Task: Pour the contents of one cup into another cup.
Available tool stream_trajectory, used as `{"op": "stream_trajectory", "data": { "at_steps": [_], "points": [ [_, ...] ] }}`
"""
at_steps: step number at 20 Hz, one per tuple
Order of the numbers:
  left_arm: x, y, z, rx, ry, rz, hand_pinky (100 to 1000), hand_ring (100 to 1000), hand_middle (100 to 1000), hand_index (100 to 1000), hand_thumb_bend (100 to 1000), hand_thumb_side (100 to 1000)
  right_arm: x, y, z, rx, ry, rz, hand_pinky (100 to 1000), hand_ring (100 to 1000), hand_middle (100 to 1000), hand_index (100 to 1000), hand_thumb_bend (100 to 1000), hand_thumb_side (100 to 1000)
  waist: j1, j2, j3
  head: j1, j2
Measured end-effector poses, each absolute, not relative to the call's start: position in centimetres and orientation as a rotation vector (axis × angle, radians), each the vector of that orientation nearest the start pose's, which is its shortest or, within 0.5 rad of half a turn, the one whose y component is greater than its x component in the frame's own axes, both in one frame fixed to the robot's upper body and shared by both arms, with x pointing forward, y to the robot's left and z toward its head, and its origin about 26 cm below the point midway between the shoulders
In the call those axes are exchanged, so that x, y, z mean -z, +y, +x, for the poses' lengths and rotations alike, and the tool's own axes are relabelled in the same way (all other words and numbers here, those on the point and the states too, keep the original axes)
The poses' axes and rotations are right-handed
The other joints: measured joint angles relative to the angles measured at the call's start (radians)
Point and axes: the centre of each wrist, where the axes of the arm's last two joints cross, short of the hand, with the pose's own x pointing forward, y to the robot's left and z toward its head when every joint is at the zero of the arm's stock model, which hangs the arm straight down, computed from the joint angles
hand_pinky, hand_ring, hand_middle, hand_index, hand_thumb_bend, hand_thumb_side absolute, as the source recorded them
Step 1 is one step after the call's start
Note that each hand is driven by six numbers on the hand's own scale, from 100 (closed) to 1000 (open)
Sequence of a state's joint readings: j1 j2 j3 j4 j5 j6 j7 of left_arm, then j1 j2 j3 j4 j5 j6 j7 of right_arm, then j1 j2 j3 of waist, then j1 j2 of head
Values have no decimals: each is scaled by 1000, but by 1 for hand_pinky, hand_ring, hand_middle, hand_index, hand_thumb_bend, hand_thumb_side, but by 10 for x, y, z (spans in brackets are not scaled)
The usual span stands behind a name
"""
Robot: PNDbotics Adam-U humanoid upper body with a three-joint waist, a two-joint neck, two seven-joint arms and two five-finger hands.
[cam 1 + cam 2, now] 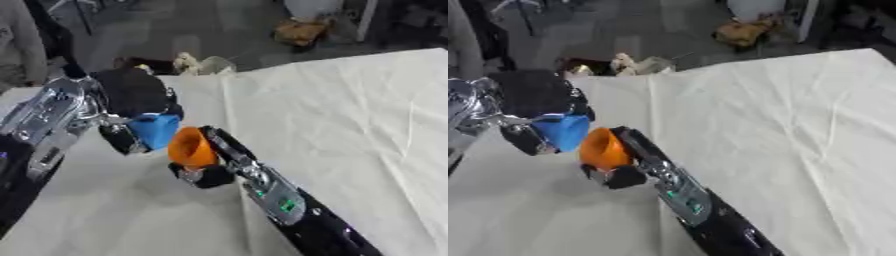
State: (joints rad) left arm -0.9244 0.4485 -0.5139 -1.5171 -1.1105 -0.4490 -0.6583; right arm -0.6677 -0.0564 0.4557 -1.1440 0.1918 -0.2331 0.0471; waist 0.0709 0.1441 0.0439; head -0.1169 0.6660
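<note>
A blue cup [157, 130] is held above the table in my left hand [131, 100], whose fingers curl round it. Right beside it, an orange cup [190, 147] is tipped on its side with its mouth turned toward the blue cup; my right hand [213, 167] is shut on it, fingers wrapped behind and below. The two cups nearly touch at their rims. What is inside the blue cup is hidden. Both arms come in low, the left from the left edge, the right from the bottom.
A white cloth [350, 125] covers the table, with creases running across it. Beyond the far edge lie a dark floor, a small pale object [203, 64] and a brown bundle [300, 31]. A person's sleeve [22, 40] shows at far left.
</note>
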Motion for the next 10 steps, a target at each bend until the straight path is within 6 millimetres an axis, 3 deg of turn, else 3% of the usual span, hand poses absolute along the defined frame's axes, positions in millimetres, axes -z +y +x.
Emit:
{"op": "stream_trajectory", "data": {
  "at_steps": [10],
  "points": [
    [-248,133,391,-2609,1454,-1133,100,265,292,806,100,207,-69,-80,393,-943,-1942,180,611,386,316,470,100,222,0,0,-1,0,0]
  ]
}}
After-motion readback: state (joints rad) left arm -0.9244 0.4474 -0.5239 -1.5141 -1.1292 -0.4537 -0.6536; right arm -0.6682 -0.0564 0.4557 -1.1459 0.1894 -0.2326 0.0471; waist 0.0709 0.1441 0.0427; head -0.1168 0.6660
